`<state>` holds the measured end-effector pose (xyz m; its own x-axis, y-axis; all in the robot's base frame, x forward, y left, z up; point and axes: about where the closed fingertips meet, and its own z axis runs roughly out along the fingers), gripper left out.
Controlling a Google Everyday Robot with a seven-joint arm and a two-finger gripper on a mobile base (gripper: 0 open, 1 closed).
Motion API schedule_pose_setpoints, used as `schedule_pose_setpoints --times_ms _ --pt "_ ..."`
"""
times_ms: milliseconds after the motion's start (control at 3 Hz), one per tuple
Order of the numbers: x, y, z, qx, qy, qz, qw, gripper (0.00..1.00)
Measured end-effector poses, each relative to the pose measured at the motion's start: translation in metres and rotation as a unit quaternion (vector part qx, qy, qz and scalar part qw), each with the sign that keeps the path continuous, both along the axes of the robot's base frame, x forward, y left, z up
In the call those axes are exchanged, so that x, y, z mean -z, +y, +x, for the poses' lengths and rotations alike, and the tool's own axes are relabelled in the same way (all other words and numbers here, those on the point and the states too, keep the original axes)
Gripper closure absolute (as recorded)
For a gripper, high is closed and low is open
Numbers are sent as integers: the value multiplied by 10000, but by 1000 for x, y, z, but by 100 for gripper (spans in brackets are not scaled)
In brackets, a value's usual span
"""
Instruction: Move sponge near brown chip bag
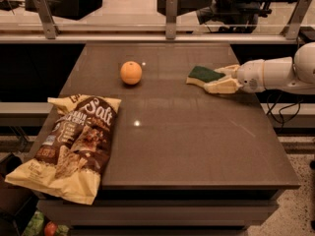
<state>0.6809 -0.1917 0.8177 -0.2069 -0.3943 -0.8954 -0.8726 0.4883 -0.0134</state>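
Note:
The sponge (202, 73), dark green on top with a pale yellow base, lies on the table at the right rear. My gripper (214, 78) reaches in from the right edge, its pale fingers (222, 86) closed on the sponge's right end, which rests on the tabletop. The brown chip bag (71, 144), dark brown with pale yellow ends and white "Salt" lettering, lies flat at the table's front left corner, far from the sponge.
An orange (131, 73) sits at the rear centre-left, between sponge and bag. The dark table (187, 146) ends in a front edge and drops off on both sides. A rail with metal posts (171, 16) runs behind it.

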Motion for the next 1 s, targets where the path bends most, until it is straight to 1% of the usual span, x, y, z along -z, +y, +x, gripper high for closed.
schedule_pose_setpoints --times_ms 1000 --pt "-1 0 0 0 0 -1 10000 100"
